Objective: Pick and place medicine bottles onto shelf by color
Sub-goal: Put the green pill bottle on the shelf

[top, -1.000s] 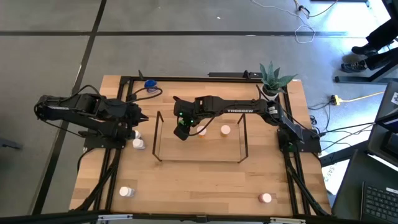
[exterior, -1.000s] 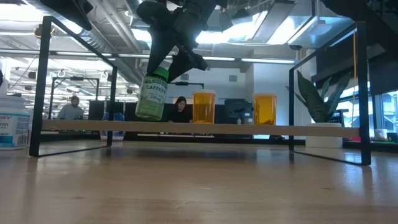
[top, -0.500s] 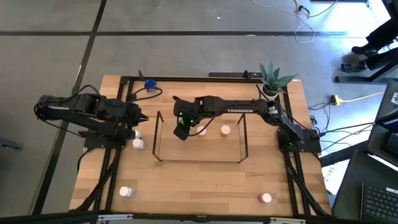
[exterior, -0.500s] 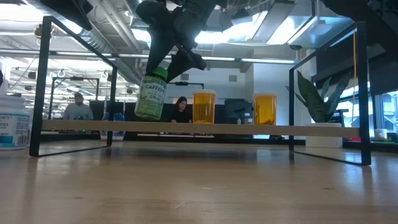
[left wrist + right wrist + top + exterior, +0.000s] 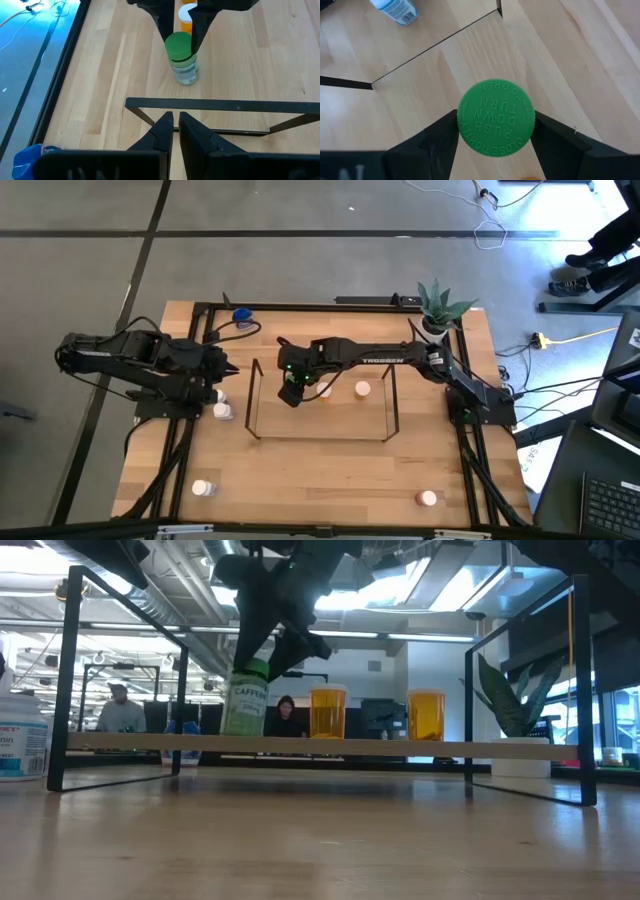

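You are looking at a green cap (image 5: 496,118) lettered in relief, two orange bottles (image 5: 327,712) glowing amber, pale wood table (image 5: 320,470), a blue-capped bottle (image 5: 241,316) upper left.

An open-plan office or lab. Beyond the wooden table (image 5: 320,840) sit people (image 5: 288,715) at monitors (image 5: 380,718) under exposed ceiling ducts (image 5: 150,610); around the table, grey concrete floor (image 5: 300,240) with loose cables (image 5: 560,340).

White bottle (image 5: 20,748): cut by the edge, left of the shelf (image 5: 320,745).
Orange bottle (image 5: 188,11): in plain view right of the green-capped bottle (image 5: 182,59).
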Available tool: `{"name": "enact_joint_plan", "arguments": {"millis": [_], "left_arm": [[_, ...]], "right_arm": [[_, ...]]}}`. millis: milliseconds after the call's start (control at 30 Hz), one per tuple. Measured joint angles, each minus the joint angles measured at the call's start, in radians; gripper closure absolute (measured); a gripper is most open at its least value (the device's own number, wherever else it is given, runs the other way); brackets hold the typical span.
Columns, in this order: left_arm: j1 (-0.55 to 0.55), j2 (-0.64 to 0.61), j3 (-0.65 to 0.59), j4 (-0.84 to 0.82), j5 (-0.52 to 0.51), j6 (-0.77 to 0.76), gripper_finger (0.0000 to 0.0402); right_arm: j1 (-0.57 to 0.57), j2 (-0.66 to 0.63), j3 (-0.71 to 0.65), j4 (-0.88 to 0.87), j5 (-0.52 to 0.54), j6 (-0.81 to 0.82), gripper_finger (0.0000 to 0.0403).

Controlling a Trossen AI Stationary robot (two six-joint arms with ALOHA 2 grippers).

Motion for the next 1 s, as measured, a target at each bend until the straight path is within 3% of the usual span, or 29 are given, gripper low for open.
{"name": "enact_joint_plan", "arguments": {"millis": [1000], "left_arm": [[0.0,0.0,0.0,0.0,0.0,0.0,0.0376]], "right_arm": [[0.002,0.0,0.0,0.035,0.0,-0.003,0.0171]]}}
